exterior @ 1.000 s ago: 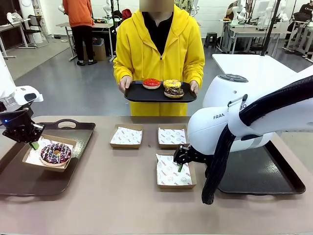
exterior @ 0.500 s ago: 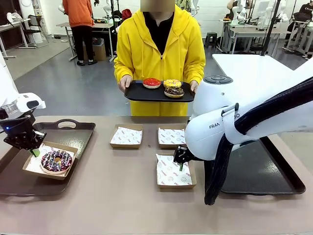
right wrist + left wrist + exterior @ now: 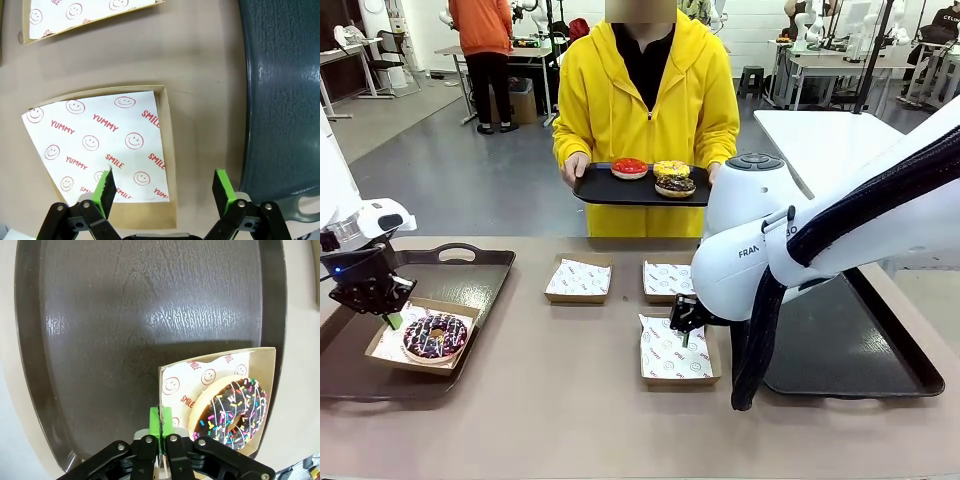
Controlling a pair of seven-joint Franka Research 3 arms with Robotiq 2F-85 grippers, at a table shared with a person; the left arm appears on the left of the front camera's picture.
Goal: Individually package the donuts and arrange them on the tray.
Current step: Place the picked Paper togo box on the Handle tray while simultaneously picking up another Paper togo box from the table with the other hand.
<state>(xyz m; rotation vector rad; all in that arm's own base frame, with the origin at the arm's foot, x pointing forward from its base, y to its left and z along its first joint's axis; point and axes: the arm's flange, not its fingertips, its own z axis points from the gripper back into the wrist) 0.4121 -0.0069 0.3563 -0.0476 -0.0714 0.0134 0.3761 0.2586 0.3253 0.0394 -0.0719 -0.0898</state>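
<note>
The dark purple sprinkled donut (image 3: 430,337) (image 3: 230,412) lies in a brown cardboard box (image 3: 382,351) (image 3: 215,360) on the left tray (image 3: 470,285) (image 3: 125,315). My left gripper (image 3: 390,320) (image 3: 160,421) is shut on that box's wall at its far left corner. My right gripper (image 3: 687,336) (image 3: 164,186) is open, low over an empty box (image 3: 672,362) (image 3: 100,140) in mid-table. One finger is over the printed paper, the other outside the box wall. The person holds a black tray (image 3: 595,192) carrying the red (image 3: 629,168), yellow (image 3: 671,170) and chocolate (image 3: 675,186) donuts.
Two more empty paper-lined boxes (image 3: 579,278) (image 3: 670,279) sit on the table's far side. A second dark tray (image 3: 880,370) (image 3: 285,100) lies at the right, partly hidden under my right arm. Bare table runs along the near edge.
My left gripper has drawn the box with the sprinkled donut toward the near side of the left tray. My right arm has shifted slightly lower, its gripper still open over the empty box.
</note>
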